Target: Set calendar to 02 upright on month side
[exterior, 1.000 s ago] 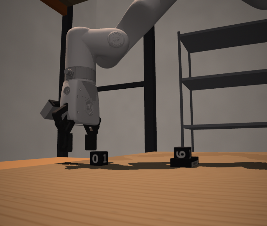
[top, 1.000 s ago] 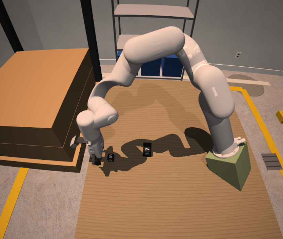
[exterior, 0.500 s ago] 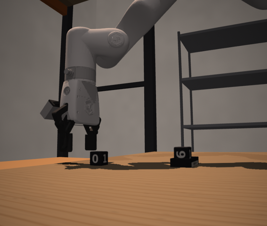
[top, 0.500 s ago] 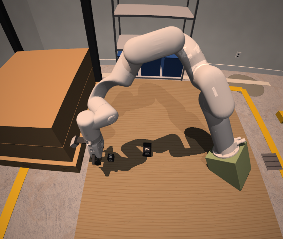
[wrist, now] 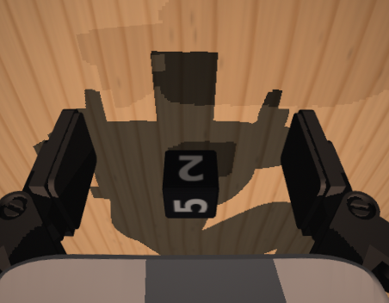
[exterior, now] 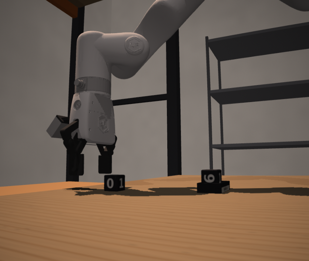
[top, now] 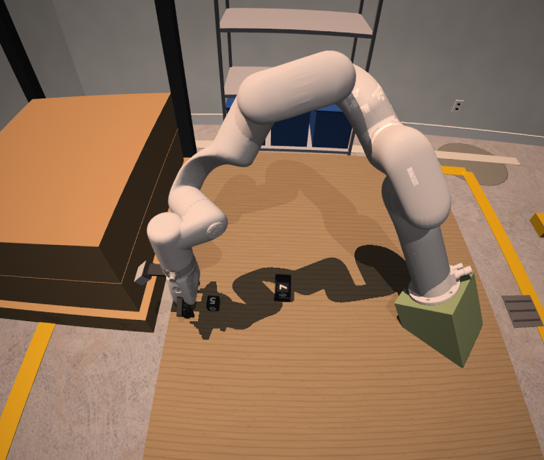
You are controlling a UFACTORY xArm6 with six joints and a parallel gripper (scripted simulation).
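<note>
A loose black cube (top: pixel 212 303) lies on the wooden table with 5 on top. In the exterior view the loose cube (exterior: pixel 114 182) shows 0 and 1 on its sides. In the wrist view it (wrist: pixel 190 182) shows 2 and 5 and lies centred between my fingers. My gripper (top: pixel 186 309) is open and empty. Its fingertips (exterior: pixel 90 168) hang to the left of the cube, a little higher than its top, touching nothing. The small black tray (exterior: pixel 213 186) lies flat to the right. The second cube (exterior: pixel 211 177) (top: pixel 283 285) stands in the tray and shows 6 on a side and 7 on top.
A big orange crate (top: pixel 59 197) stands close to the left of my gripper, its base edge beside the fingers. The arm's green base block (top: pixel 438 321) is at the right. A metal shelf (top: pixel 297 73) stands behind the table.
</note>
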